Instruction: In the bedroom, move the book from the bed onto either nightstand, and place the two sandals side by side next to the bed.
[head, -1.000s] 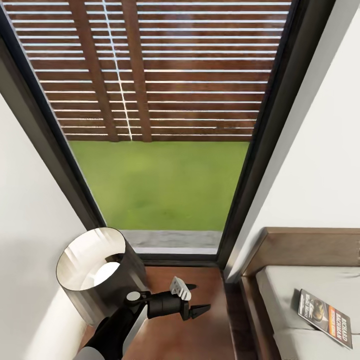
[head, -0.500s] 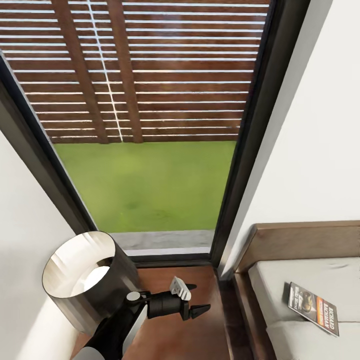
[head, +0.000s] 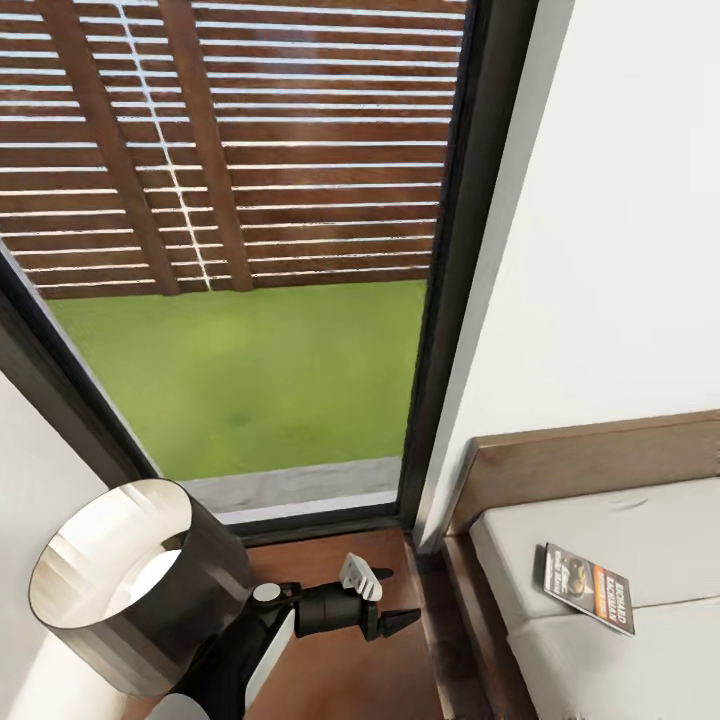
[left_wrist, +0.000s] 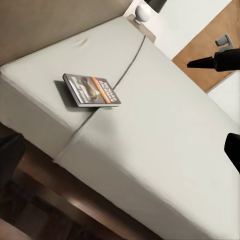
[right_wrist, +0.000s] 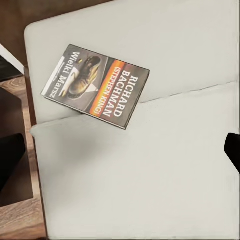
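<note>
The book (head: 590, 588) lies flat on the pale-grey mattress of the bed (head: 640, 530), close to the brown headboard. It appears again in the left wrist view (left_wrist: 91, 90) and, close up with its white lettering, in the right wrist view (right_wrist: 97, 85). My left gripper (head: 385, 600) is open and holds nothing. It hovers over the glossy reddish-brown nightstand (head: 340, 670), left of the bed and apart from the book. My right gripper (left_wrist: 206, 52) is open beyond the far side of the mattress. The two sandals are out of view.
A dark drum-shaded lamp (head: 130, 590) stands on the nightstand just left of my left arm. A tall dark-framed window (head: 440, 300) with grass and a slatted fence behind it fills the wall ahead. A white wall (head: 620, 250) rises behind the headboard.
The whole picture has slid left, so the camera has turned right and more of the bed shows. The left arm keeps its pose. The book lies where it was.
</note>
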